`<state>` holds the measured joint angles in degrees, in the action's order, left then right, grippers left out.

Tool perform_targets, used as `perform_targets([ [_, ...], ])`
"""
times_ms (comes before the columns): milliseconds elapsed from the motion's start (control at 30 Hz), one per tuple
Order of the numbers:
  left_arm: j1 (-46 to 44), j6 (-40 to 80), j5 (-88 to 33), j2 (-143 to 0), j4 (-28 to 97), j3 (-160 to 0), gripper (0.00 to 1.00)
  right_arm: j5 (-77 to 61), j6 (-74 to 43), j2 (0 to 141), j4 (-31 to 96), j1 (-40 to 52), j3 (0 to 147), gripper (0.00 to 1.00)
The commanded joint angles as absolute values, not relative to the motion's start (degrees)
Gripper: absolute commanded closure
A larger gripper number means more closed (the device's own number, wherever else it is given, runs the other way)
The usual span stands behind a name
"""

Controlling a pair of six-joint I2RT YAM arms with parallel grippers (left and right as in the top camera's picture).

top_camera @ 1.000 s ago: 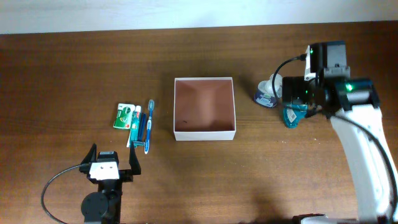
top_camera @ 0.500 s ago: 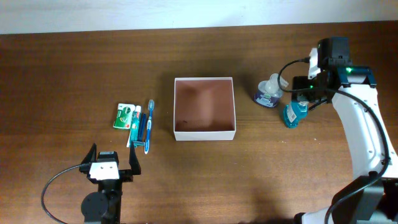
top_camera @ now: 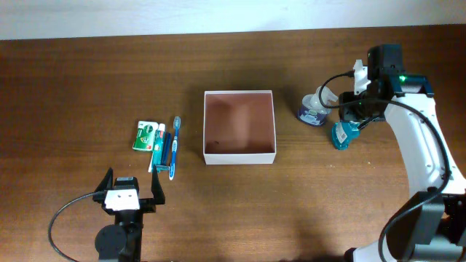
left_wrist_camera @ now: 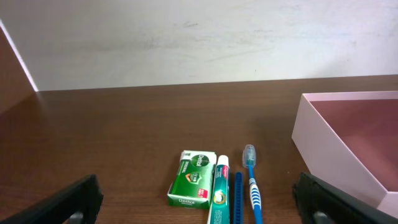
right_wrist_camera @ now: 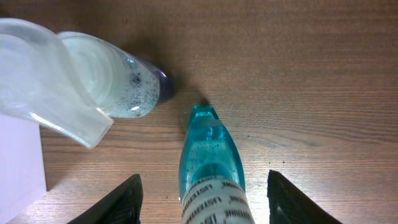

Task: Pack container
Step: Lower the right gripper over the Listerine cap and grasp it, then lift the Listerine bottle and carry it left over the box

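The container (top_camera: pixel 239 157), a shallow square box with white walls and a pinkish-brown inside, sits mid-table and holds nothing; its wall (left_wrist_camera: pixel 323 149) also shows in the left wrist view. A teal bottle (top_camera: pixel 342 135) lies to its right. My right gripper (top_camera: pixel 349 122) is over that bottle. In the right wrist view the teal bottle (right_wrist_camera: pixel 211 168) lies between the fingers of my right gripper (right_wrist_camera: pixel 205 202), with a gap on each side, so the gripper is open. My left gripper (top_camera: pixel 132 183) stands open near the front left edge, holding nothing.
A clear rounded bottle (top_camera: pixel 314 109) stands just left of the teal one, close to the right fingers. A green soap box (top_camera: pixel 145 135), a toothpaste tube (top_camera: pixel 156 149) and a blue toothbrush (top_camera: pixel 175 145) lie left of the container, ahead of the left gripper (left_wrist_camera: pixel 199 208).
The right wrist has shifted a little over the bottles and its jaws have drawn in towards the teal bottle. The left arm and the other items have not moved.
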<state>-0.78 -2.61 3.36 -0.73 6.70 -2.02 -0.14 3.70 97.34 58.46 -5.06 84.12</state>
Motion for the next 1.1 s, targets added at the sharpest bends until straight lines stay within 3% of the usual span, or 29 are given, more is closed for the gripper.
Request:
perform_targets([
  [0,-1.0,-3.5,2.7,-0.5,6.7,-1.6,0.01,-0.8,4.3,98.0,59.0,-5.3,84.8,0.43],
  [333,-1.0,-3.5,2.7,-0.5,6.7,-1.6,0.01,-0.6,4.0,98.0,60.2,-5.3,84.8,0.53],
  [567,-1.0,-3.5,2.7,-0.5,6.7,-1.6,0.01,-0.4,3.6,98.0,60.5,-5.3,84.8,0.67],
  [767,-1.0,-3.5,2.7,-0.5,6.7,-1.6,0.01,-0.4,3.6,98.0,60.8,-5.3,84.8,0.69],
  [867,-1.0,-3.5,2.7,-0.5,6.7,-1.6,0.01,0.0,2.2,97.6,61.3,-5.3,85.8,0.81],
  [1067,-1.0,-3.5,2.7,-0.5,6.7,-1.6,0.01,0.0,1.0,94.2,68.5,-5.3,92.7,0.81],
])
